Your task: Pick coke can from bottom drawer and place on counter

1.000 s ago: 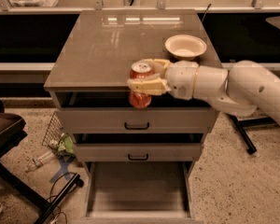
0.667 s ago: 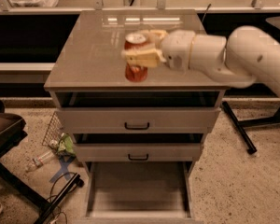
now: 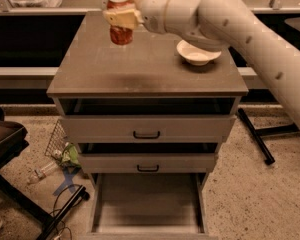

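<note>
Holding the coke can (image 3: pixel 121 35) around its middle, my fingers (image 3: pixel 121 18) are closed on it from both sides, and the can stands upright between them with its silver top up. The fingers are now above the back left part of the bench (image 3: pixel 140 71), as the picture shows it, close to the far edge. The can looks lifted from the surface, with a soft shadow under it on the bench, and its bottom is free.

Less than a second ago the can was lower and more to the middle of the bench. One second ago it was still at the front edge, just over the top drawer. So it has gone up, back and to the left, and the grip on it is the same.

My arm (image 3: pixel 230 19) reaches in from the right and passes over the white bowl (image 3: pixel 197 55). The bowl was hidden behind the arm a moment ago, and now most of it shows again, in the same place at the right back of the bench.

The bottom drawer (image 3: pixel 147 204) is pulled out as before, and its grey floor is open to view.
</note>
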